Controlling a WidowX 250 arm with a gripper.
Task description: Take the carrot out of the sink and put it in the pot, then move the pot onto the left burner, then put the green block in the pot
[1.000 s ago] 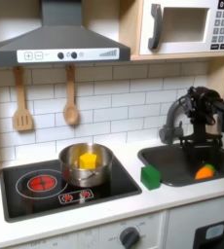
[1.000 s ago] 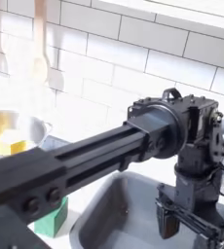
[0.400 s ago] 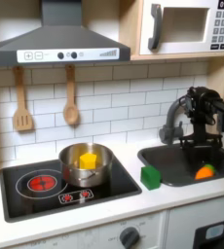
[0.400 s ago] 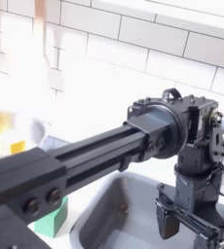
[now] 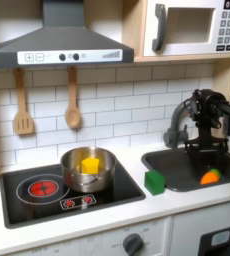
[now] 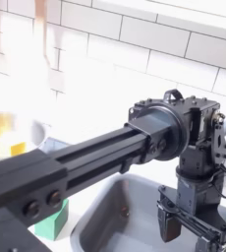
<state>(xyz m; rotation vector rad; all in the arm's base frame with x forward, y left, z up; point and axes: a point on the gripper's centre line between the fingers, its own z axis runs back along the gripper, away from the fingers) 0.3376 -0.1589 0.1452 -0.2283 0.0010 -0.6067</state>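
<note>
White tile backs a toy kitchen. Over the sink (image 5: 192, 168), the gripper (image 6: 192, 224) hangs with fingers spread and empty. The carrot (image 5: 210, 177) lies just below it in the basin. A descent slightly off-centre could nudge the rounded carrot so it rolls away.

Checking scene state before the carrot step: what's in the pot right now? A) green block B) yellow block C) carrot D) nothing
B: in the first exterior view a yellow block sits inside the pot, while the carrot lies in the sink and the green block stands on the counter beside the stovetop.
</note>
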